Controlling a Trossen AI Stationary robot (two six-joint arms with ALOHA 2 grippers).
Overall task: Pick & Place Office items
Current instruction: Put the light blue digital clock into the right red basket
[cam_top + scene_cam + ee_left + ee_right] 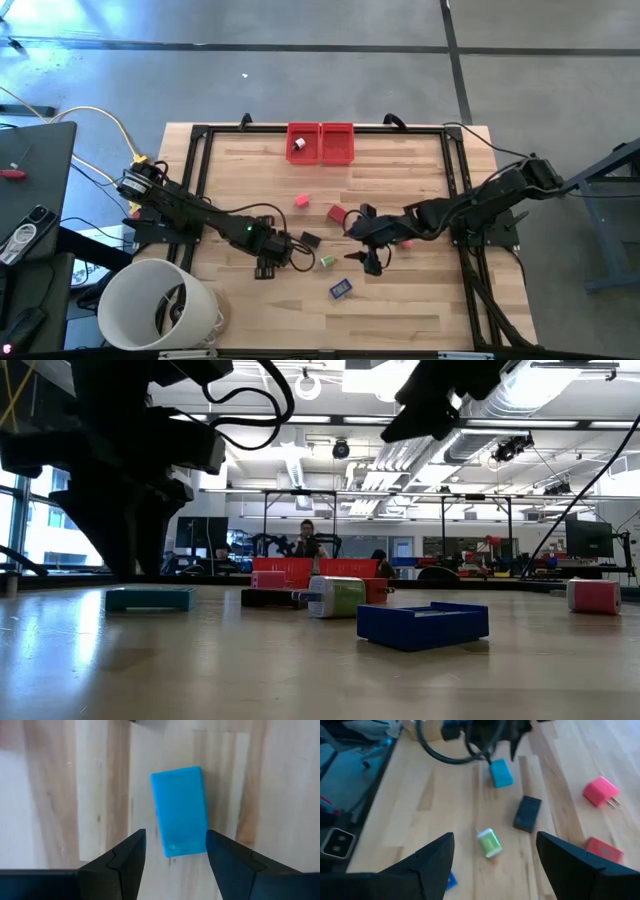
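A teal piece (180,810) lies flat on the wooden table, its near end between the fingers of my open left gripper (175,855). That gripper points steeply down just above it and does not touch it. My right gripper (495,857) hovers open above the table's middle, over a green piece (488,842). A black piece (527,813), a pink piece (601,791), a red piece (604,851) and a dark blue piece (340,288) lie scattered on the table. In the low view the teal piece (150,598) rests under my left gripper (135,550).
Two red bins (321,143) stand side by side at the far edge, with a small white thing (298,145) in the left one. A big white bucket (160,305) stands at the near left corner. Another pink piece (405,243) lies under my right arm.
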